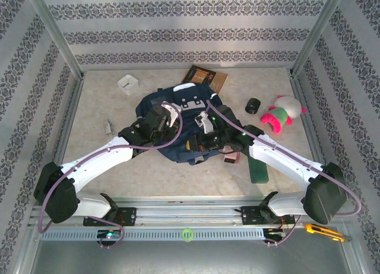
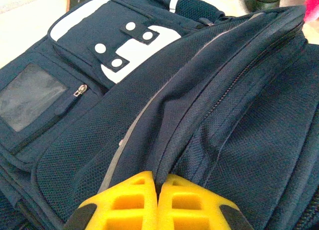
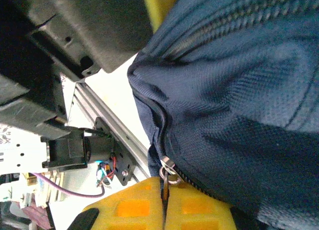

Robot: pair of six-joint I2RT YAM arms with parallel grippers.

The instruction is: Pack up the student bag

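The student bag (image 1: 185, 111), navy blue with white patches, lies mid-table between both arms. In the left wrist view its front pocket with white snaps and a zipper track (image 2: 234, 85) run across the frame. My left gripper (image 1: 171, 118) is over the bag's left side; its yellow fingers (image 2: 134, 200) are shut on a raised fold of the bag's fabric beside the zipper. My right gripper (image 1: 205, 139) is at the bag's near edge. Its yellow fingers (image 3: 199, 210) are shut on the metal zipper pull (image 3: 168, 176) of the bag (image 3: 239, 100).
A brown book (image 1: 206, 78) lies behind the bag, and a small white box (image 1: 127, 84) sits at back left. A black cylinder (image 1: 253, 106) and a pink-and-white plush toy (image 1: 284, 112) are right of the bag. A dark green case (image 1: 259, 168) lies under the right arm. A yellow knife (image 1: 323, 231) rests on the rail.
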